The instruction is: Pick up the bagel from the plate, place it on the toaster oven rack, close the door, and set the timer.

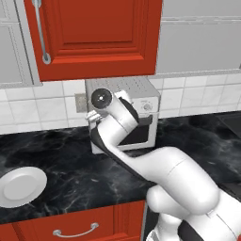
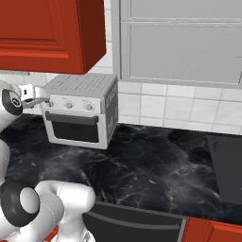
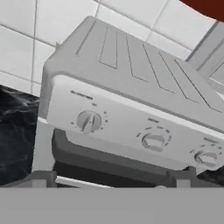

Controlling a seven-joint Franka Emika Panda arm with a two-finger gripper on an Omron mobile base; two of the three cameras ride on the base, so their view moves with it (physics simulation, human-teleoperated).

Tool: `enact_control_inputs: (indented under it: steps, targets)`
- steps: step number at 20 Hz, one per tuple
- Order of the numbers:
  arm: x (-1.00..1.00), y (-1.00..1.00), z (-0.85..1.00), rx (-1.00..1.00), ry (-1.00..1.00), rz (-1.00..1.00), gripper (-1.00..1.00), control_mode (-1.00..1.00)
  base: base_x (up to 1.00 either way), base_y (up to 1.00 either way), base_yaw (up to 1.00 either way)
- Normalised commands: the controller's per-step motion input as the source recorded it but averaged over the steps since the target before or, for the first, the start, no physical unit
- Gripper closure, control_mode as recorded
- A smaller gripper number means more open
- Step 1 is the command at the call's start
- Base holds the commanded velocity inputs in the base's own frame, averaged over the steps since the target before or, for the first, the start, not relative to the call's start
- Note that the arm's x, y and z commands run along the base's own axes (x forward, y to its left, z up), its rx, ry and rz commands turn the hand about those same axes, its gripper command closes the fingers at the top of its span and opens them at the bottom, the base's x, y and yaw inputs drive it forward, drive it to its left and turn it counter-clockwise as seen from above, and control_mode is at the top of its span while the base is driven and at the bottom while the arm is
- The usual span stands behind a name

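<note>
The bagel is off the plate, which sits at the far left of the black counter, well apart from the oven. You can judge that the bagel is inside, on the rack, but the dark glass hides it, so you cannot tell which way it lies.

Moving right, the gripper hangs just beside the left end of the toaster oven, level with its control strip. In the hand view its fingertips stand far apart at the two lower corners, so the claw is spread wide and carries nothing. That height and the open spread suit a reach for a dial, not for the door; you are most likely at the timer step.

The door stands upright and looks shut against the oven front, its dark handle along the top edge. Its long axis runs sideways across the oven's width, and its glass faces out over the counter toward the base.

Above it the strip carries three dials in a row: the left dial, the middle dial and the right dial. The lettering is too blurred to tell which is the timer. The left one is nearest the claw, which would need to narrow around it.
</note>
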Motion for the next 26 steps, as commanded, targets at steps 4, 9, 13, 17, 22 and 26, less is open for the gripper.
enact_control_inputs:
  steps: [4,9,13,17,22,26]
  targets:
    - [0.41,0.00,-0.09,0.14,0.22,-0.13,-1.00,-1.00,0.00,0.00,0.00]
    - [0.39,0.04,-0.23,0.10,0.16,-0.03,-1.00,-1.00,0.00,0.00,0.00]
    - [0.27,0.03,-0.26,0.06,0.04,0.00,-1.00,-1.00,0.00,0.00,0.00]
    - [0.06,0.00,-0.27,0.03,0.00,0.00,-1.00,-1.00,0.00,0.00,0.00]
    - [0.15,0.02,-0.21,0.01,-0.09,0.00,-1.00,-1.00,0.00,0.00,0.00]
    - [0.27,0.06,-0.05,0.00,-0.13,0.00,-1.00,-1.00,0.00,0.00,0.00]
